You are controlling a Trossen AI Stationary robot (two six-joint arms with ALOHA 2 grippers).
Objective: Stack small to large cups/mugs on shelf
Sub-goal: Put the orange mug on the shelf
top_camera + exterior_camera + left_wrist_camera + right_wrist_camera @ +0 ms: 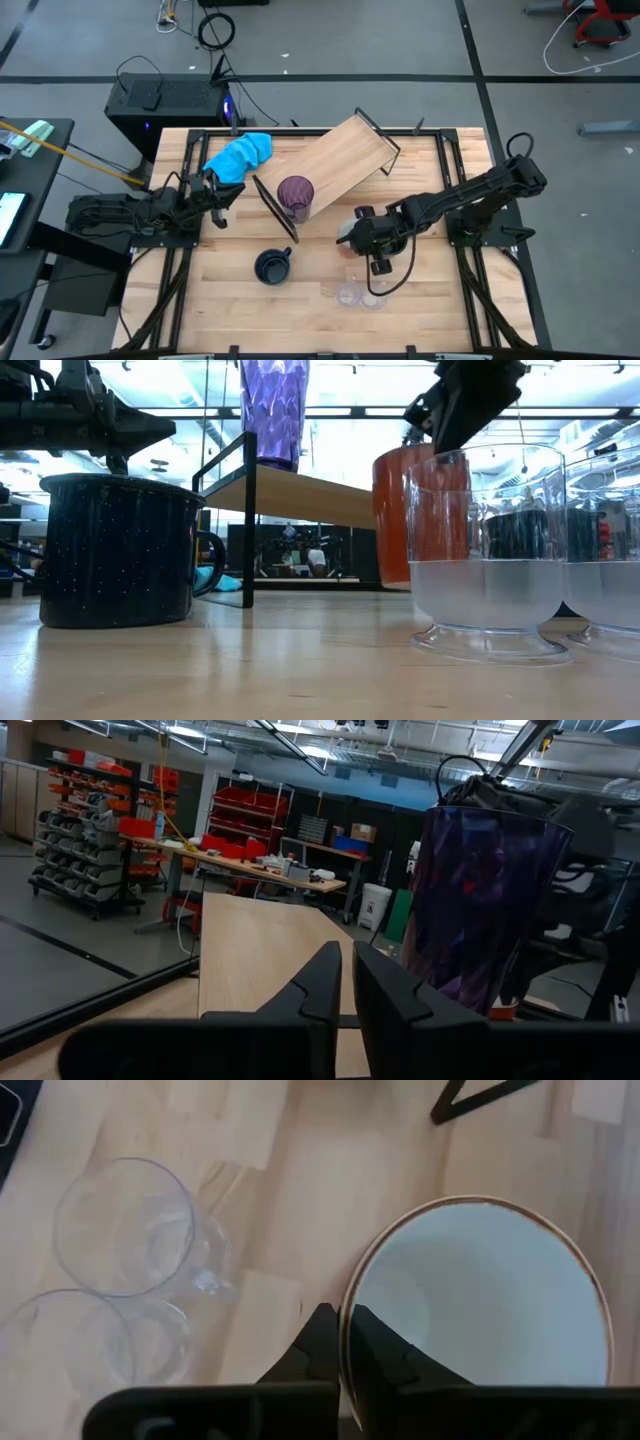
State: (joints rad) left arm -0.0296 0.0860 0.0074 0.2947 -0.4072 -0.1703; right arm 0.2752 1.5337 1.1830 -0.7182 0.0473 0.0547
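Observation:
The wooden shelf (335, 165) stands slantwise on its black frame ends at mid table. A purple tumbler (295, 195) stands upright on its near-left end and also shows in the low view (272, 410). A navy mug (272, 266) and two clear cups (358, 294) stand on the table near the front. My right gripper (352, 236) is shut on a mug, white inside (480, 1295) and orange-red outside (395, 510), right of the shelf's near end. My left gripper (215, 203) is shut and empty left of the shelf, pointing at the tumbler (480, 910). My right gripper pinches the mug's rim (345, 1335) at one side, one finger inside the mug and one outside. The fingers come from above, pointing down. The mug stays upright, mouth up, low over the table; whether its base touches the table, I cannot tell.
A bright blue cloth (240, 155) lies at the table's far left, beside the shelf's far side. The clear cups (125, 1225) stand close to the held mug, toward the near edge. Bare planks lie at the near left and the far right.

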